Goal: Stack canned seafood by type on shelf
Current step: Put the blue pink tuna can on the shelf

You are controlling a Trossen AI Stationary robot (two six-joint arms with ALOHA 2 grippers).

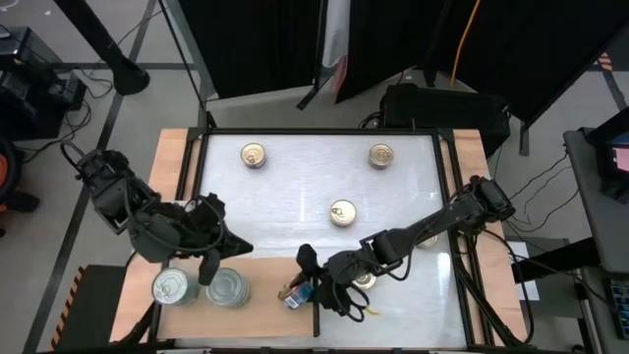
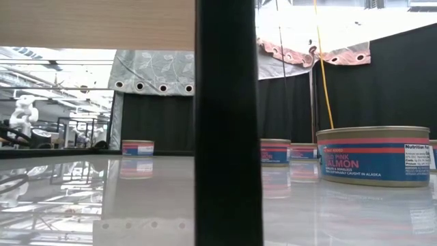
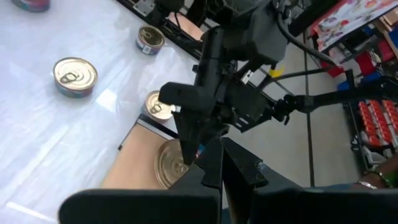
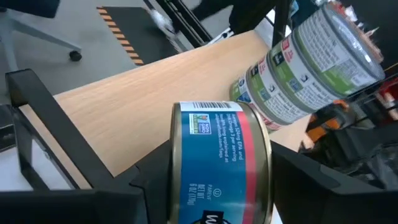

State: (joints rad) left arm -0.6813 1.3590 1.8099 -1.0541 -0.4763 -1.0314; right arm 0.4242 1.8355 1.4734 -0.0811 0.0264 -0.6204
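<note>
Gripping blue-and-red tin (image 4: 221,165) on edge, right gripper (image 1: 313,285) low over shelf (image 4: 143,99), jaws on both sides of it. Green-label stacks (image 4: 311,68) just beyond on board. Left gripper (image 1: 208,264) pinched shut, empty, beside stacks (image 1: 228,287). Three gold-lid tins (image 1: 343,211) farther out on white table (image 1: 295,187).
</note>
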